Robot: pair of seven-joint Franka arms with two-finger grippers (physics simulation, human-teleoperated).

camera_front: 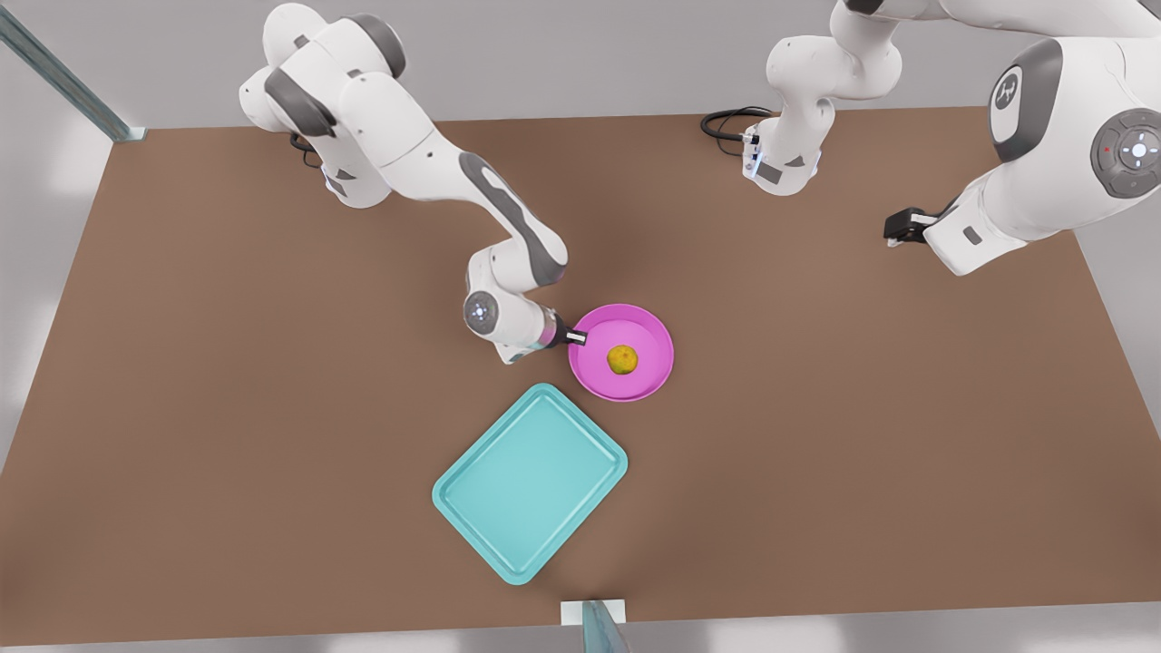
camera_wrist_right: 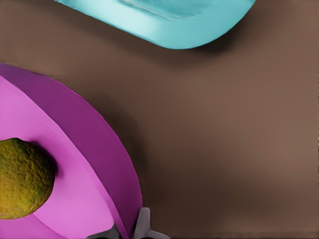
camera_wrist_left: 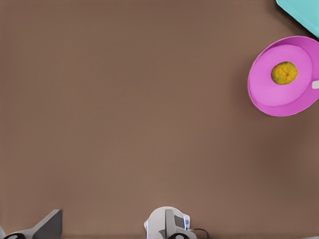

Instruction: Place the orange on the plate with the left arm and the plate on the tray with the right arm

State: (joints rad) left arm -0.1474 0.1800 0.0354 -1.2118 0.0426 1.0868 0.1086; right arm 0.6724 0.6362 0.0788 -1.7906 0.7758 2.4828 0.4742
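The orange (camera_front: 622, 359) (camera_wrist_left: 284, 72) (camera_wrist_right: 20, 179) lies in the middle of the pink plate (camera_front: 635, 385) (camera_wrist_left: 279, 99) (camera_wrist_right: 89, 149), which rests on the brown table. My right gripper (camera_front: 577, 337) (camera_wrist_right: 130, 229) is low at the plate's rim on the front view's left, its two fingers shut on either side of that rim. The teal tray (camera_front: 531, 481) (camera_wrist_left: 304, 12) (camera_wrist_right: 169, 30) lies just in front of the plate, a short gap away. My left gripper (camera_front: 903, 227) hangs high at the front view's right, well away from the plate, and waits.
The brown table (camera_front: 227, 408) carries only the plate and tray. The two arm bases (camera_front: 780, 163) stand at the back edge. A metal post (camera_front: 599, 626) rises at the front edge, near the tray's corner.
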